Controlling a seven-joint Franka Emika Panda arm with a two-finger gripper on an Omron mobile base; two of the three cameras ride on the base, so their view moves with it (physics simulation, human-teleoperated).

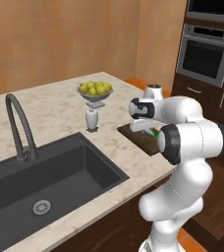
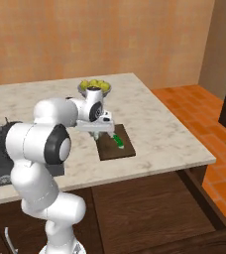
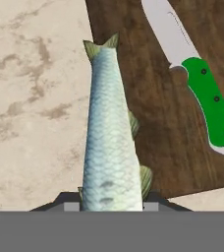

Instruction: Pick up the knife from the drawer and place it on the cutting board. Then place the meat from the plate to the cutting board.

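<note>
Right now I count one dark brown wooden cutting board (image 2: pixel 116 143), one small knife with a bright green handle and pale silver blade (image 3: pixel 196 78), and one silvery-blue scaled fish (image 3: pixel 110 138), the meat of the job. The knife lies flat on the board, toward one side of it, its green handle also peeking out beside the hand in the right base view. The two-finger gripper (image 3: pixel 111 199) is closed around the fish's body: the dark fingers (image 3: pixel 65 201) press in on either side, and the fish points away from the hand, tail fin outermost. From the hand camera the fish hangs over the board's edge, partly above the wood and partly above the pale marbled countertop (image 2: pixel 169 129). The white arm is folded with its elbow high, the forearm reaching level across the counter and the hand pointing down over the board. Farther back stands one grey bowl of yellow fruit (image 1: pixel 95 90), and to the left is one black sink basin (image 1: pixel 45 182) with one dark curved tap (image 1: pixel 19 127).
</note>
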